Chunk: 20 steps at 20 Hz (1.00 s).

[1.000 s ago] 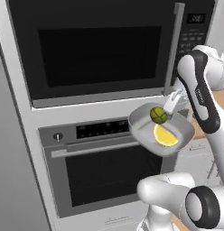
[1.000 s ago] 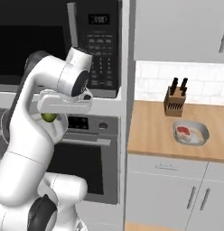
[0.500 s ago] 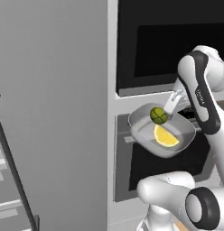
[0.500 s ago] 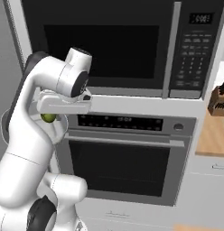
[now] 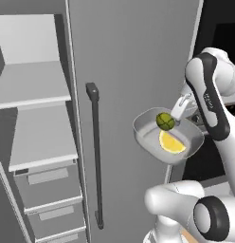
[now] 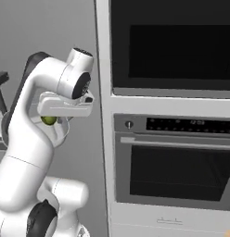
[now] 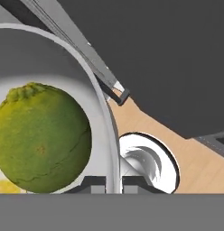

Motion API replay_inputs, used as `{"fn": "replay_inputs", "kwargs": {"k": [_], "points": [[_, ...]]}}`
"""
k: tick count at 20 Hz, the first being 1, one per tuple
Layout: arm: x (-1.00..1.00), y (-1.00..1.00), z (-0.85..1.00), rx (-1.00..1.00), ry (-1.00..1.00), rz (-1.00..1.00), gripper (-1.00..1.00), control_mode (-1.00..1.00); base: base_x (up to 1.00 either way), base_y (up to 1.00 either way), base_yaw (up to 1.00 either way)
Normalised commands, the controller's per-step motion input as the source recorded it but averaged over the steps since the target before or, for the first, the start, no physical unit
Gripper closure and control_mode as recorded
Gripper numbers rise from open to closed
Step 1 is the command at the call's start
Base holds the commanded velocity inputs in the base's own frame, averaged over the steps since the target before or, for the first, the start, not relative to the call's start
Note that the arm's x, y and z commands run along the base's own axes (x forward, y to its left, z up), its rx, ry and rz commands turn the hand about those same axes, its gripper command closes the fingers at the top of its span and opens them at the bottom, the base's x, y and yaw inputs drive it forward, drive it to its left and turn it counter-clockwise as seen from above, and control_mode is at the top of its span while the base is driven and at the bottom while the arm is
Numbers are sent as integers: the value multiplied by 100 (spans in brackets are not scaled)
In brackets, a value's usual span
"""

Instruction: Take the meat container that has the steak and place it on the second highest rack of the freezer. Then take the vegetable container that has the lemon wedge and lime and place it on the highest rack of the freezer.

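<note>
My gripper (image 5: 177, 114) is shut on the far rim of the grey vegetable container (image 5: 150, 135) and holds it in the air, right of the freezer (image 5: 133, 71). Inside it lie the dark green lime (image 5: 165, 121) and the yellow lemon wedge (image 5: 171, 143). In the hand view the lime (image 7: 41, 135) sits just left of the container rim (image 7: 104, 131), which the gripper (image 7: 113, 182) pinches. The freezer stands open at the left, with the highest rack (image 5: 29, 88) above the second highest rack (image 5: 41, 140). The meat container with the steak is out of view.
A long dark bar handle (image 5: 94, 152) runs down the closed fridge door between the container and the shelves. Grey drawers (image 5: 48, 185) sit under the lower shelf. A wall oven (image 6: 177, 166) with a dark-windowed unit (image 6: 172, 46) above it stands to the right.
The base has driven left, so the left base view has slid from the oven stack to the open freezer. The arm's pose is unchanged and the container stays in the gripper.
</note>
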Motion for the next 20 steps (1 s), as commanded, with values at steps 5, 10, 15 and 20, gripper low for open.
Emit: {"fn": "replay_inputs", "kwargs": {"k": [5, 10, 15, 20], "points": [[0, 0, 0, 0, 0, 0, 100, 100, -6, 53, 0], [0, 0, 0, 0, 0, 0, 100, 100, 0, 54, -1], [0, 0, 0, 0, 0, 0, 100, 100, 0, 51, -3], [0, 0, 0, 0, 0, 0, 100, 100, 10, 36, -3]]}}
